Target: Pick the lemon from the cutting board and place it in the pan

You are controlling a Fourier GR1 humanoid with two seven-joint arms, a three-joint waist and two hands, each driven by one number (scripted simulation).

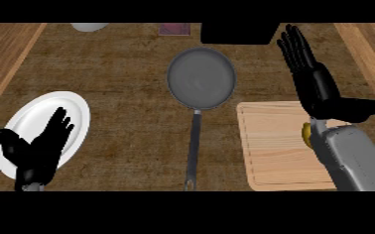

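Mostly hidden yellow lemon (306, 132), wooden cutting board (275, 148)

Dark brown counter (110, 79), wooden edges.

No text, label, brand, number or sign can be read anywhere: not on the pan (201, 78), the cutting board (277, 146), the plate (36, 116) or the bench (124, 79).

Two black hands with slender fingers (295, 44), grey forearm (350, 153).
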